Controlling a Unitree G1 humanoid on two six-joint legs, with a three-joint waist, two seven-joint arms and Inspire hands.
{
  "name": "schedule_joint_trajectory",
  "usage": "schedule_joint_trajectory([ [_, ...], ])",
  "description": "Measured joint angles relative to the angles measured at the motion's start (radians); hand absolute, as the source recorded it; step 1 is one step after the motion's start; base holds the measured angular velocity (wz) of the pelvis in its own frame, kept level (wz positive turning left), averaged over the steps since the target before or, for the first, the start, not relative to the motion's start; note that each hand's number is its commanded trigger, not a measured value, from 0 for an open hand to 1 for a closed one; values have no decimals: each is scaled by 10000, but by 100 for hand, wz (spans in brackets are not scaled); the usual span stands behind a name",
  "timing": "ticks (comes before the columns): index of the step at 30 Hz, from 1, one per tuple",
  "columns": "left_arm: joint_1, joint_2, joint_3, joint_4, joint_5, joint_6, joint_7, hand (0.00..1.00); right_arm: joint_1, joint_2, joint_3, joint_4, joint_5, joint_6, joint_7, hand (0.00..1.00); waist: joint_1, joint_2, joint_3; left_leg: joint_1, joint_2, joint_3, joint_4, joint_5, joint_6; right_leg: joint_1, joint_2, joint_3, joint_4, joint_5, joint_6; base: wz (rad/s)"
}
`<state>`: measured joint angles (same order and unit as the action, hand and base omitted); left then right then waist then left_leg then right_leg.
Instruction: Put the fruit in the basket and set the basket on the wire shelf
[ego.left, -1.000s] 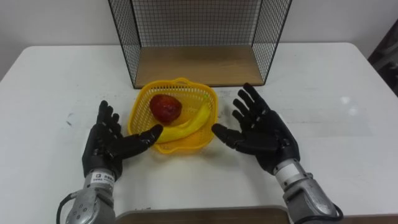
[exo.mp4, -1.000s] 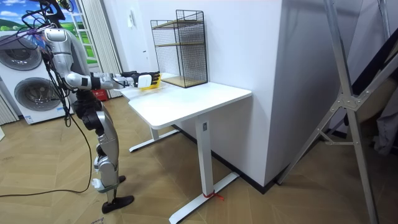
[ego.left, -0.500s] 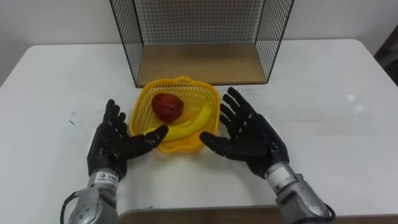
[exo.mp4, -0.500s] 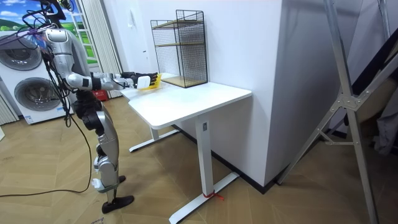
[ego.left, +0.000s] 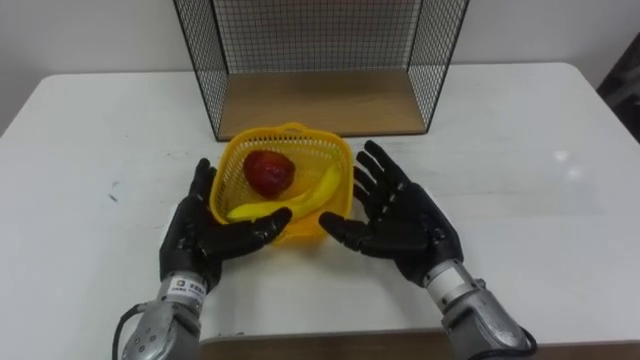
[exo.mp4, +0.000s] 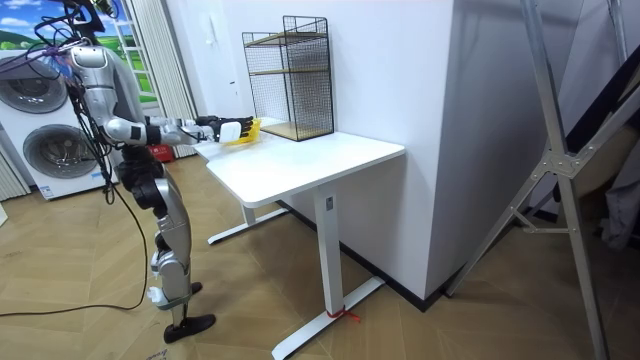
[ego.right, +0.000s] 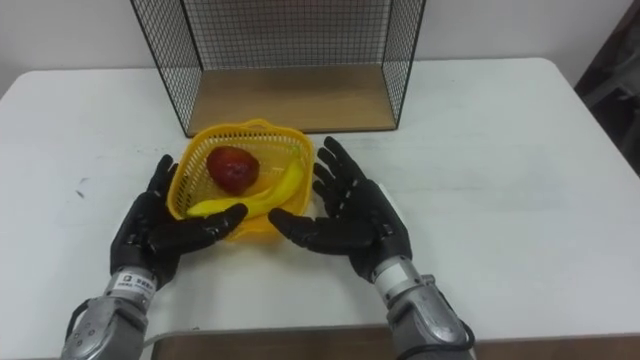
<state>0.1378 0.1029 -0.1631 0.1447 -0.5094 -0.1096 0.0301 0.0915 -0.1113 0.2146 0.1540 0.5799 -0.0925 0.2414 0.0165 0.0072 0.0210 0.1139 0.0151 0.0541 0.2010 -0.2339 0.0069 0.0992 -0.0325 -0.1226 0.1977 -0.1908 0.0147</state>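
At the white table (ego.left: 520, 150): robot stands at one long side, both arms stretched out over the top, as I read it from the room view.
Washing machines (exo.mp4: 55, 150): behind the robot, at the room view's left.
Wire shelf (ego.left: 320, 100): at the table's far edge; black mesh sides, wooden floor, open front facing the robot.
Basket (ego.left: 290, 131): yellow, on the table just before the shelf's opening, between the two hands.
Right hand (ego.left: 405, 215): spread, palm toward the basket's right wall, thumb pointing at its near wall; I cannot tell whether it touches.
Left hand (ego.left: 205, 235): fingers straight up along the basket's left wall, thumb stretched across its near wall.
Banana (ego.left: 320, 188): lying in the basket, near side.
Red fruit (ego.left: 268, 172): in the basket, far left, beside the banana.
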Motion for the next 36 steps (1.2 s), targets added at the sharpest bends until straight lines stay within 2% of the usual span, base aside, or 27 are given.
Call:
schedule_joint_trajectory([
  [6,-18,95,-128,-1,9,-7,-24,0,-167,7,4,292,0,0,-141,0,-132,-80,31,-13,1,3,29,0,0,-25,-6,-25,52,0,0,0],
  [12,-137,117,-541,-2,11,-7,-25,0,-168,10,41,295,-17,-47,-314,0,-166,-90,22,-74,3,1,65,0,0,-90,-7,-40,84,1,-1,0],
  [18,-303,211,-901,-3,8,-6,-58,0,-228,-1,35,296,-188,-83,-556,0,-413,-108,8,-168,8,20,193,0,0,-165,-3,27,113,7,-11,-2],
  [25,-304,244,-1137,-7,4,-6,-267,0,-241,-129,-12,296,-482,-178,-706,0,-579,-110,3,-186,45,239,191,0,0,-332,26,223,251,23,-36,-8],
  [27,-304,242,-1159,-8,2,-6,-302,0,-241,-126,-14,296,-619,-179,-782,0,-622,-129,-7,-191,51,258,193,0,0,-355,33,238,266,27,-40,-2],
  [29,-304,246,-1160,-54,2,-6,-344,0,-273,-118,-17,294,-767,-180,-823,0,-629,-183,-68,-333,63,280,226,0,-1,-512,50,277,334,34,-50,-4],
  [36,-304,239,-1257,-131,4,-6,-360,0,-350,-71,-14,281,-1037,-180,-1140,0,-617,-225,-96,-349,72,401,223,0,0,-625,62,406,407,46,-49,-5],
])
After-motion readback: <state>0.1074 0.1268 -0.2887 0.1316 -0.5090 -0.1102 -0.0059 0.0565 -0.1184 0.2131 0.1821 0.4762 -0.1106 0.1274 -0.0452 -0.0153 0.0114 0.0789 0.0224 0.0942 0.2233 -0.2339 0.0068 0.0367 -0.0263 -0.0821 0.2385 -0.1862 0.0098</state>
